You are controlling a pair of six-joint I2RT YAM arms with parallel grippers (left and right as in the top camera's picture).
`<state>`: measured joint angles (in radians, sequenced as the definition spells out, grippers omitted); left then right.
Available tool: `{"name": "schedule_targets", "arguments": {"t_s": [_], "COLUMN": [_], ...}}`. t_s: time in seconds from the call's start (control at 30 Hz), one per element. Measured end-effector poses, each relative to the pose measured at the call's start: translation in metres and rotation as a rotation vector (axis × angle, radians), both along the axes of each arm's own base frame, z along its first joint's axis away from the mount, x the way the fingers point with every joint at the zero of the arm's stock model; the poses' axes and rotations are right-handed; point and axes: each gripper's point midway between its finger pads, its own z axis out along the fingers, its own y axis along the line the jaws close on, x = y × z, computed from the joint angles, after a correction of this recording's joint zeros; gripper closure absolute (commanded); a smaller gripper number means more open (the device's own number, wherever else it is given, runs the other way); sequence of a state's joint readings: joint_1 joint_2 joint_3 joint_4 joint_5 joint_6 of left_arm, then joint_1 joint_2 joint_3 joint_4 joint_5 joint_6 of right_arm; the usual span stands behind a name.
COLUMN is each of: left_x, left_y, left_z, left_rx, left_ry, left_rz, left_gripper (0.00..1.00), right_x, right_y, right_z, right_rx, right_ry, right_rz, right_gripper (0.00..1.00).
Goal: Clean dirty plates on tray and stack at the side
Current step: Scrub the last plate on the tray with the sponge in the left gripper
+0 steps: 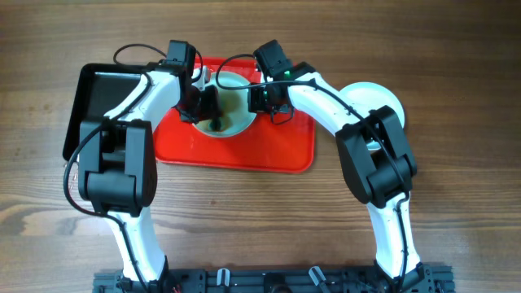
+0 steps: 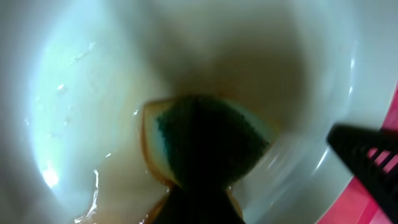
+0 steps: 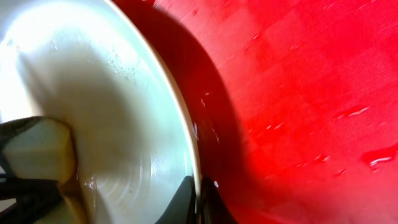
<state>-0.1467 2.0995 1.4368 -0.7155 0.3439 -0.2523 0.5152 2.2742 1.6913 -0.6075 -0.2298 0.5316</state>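
One pale plate (image 1: 234,107) lies on the red tray (image 1: 244,150), between both arms. My left gripper (image 1: 213,104) is shut on a yellow-and-green sponge (image 2: 205,140) pressed onto the plate's wet centre (image 2: 81,93), with brownish liquid around it. My right gripper (image 1: 259,99) is shut on the plate's rim (image 3: 186,155), one finger inside and one outside. The sponge also shows in the right wrist view (image 3: 40,152). A stack of pale plates (image 1: 376,102) sits on the table to the right of the tray, partly under the right arm.
A smaller black tray (image 1: 102,94) lies left of the red tray, partly under the left arm. The red tray surface (image 3: 298,93) is wet with droplets. Wooden table (image 1: 244,220) extends in front.
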Motion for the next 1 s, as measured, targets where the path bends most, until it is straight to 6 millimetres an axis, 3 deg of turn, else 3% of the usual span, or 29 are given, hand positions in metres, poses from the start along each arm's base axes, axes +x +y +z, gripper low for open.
{"name": "schedule_targets", "arguments": {"t_s": [0.17, 0.27, 0.4, 0.53, 0.77, 0.83, 1.0], "left_x": [0.056, 0.071, 0.058, 0.03, -0.039, -0.038, 0.007], "left_y": [-0.01, -0.004, 0.015, 0.036, 0.016, 0.002, -0.011], "left_z": [0.01, 0.012, 0.003, 0.003, 0.009, 0.012, 0.016], "left_rx": [-0.081, -0.07, 0.053, 0.188, 0.087, 0.003, -0.056], "left_ry": [-0.206, -0.235, -0.154, -0.046, 0.221, 0.207, 0.003], "left_rz": [0.127, 0.236, 0.363, 0.388, 0.091, 0.029, -0.011], "left_gripper": [0.96, 0.96, 0.96, 0.96, 0.96, 0.96, 0.96], "right_x": [0.001, -0.001, -0.005, -0.013, -0.015, -0.014, -0.013], "right_y": [-0.001, 0.002, 0.009, 0.019, 0.018, 0.017, 0.016], "right_z": [0.0, 0.0, 0.001, 0.002, 0.002, 0.002, 0.002], "right_rx": [0.0, 0.004, 0.021, 0.041, 0.038, 0.038, 0.036], "right_ry": [0.0, 0.002, 0.01, 0.022, 0.025, 0.025, 0.023], "right_rz": [-0.009, 0.0, 0.016, 0.05, 0.059, 0.055, 0.052], "right_gripper": [0.96, 0.95, 0.96, 0.96, 0.96, 0.96, 0.96]}}
